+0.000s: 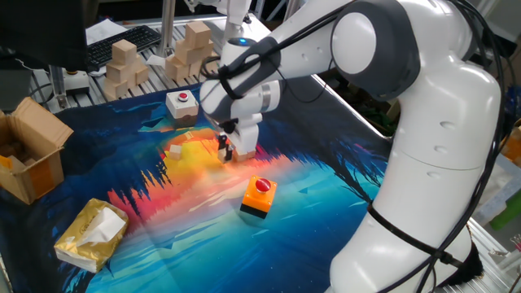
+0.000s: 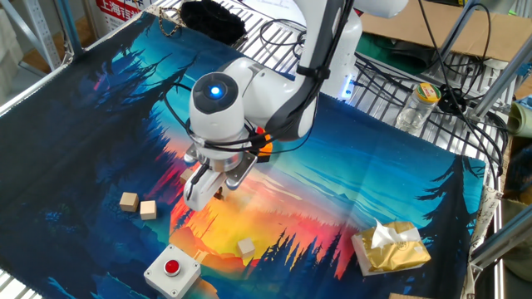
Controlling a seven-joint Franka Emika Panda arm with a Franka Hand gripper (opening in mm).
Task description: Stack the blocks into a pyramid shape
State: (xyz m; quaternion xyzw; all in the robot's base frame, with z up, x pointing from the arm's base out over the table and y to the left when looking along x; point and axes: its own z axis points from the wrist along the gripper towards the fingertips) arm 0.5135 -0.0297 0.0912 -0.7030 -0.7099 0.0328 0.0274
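Note:
Two small tan blocks (image 2: pixel 128 200) (image 2: pixel 148 209) lie side by side on the dark left part of the mat. A third block (image 2: pixel 246 247) sits on the orange patch, near the white button box; the same block (image 1: pixel 175 151) shows left of the gripper in one fixed view. A further block (image 2: pixel 187 176) peeks out beside the wrist. My gripper (image 1: pixel 225 149) (image 2: pixel 208 193) points down just above the mat, its dark fingertips close together. A small object sits between them.
An orange button box (image 1: pixel 259 195) stands just in front of the gripper. A white button box (image 1: pixel 181 102) (image 2: pixel 172 267), piles of large wooden blocks (image 1: pixel 122 65), a cardboard box (image 1: pixel 32 159) and a yellow tissue pack (image 1: pixel 89 236) (image 2: pixel 391 247) ring the mat.

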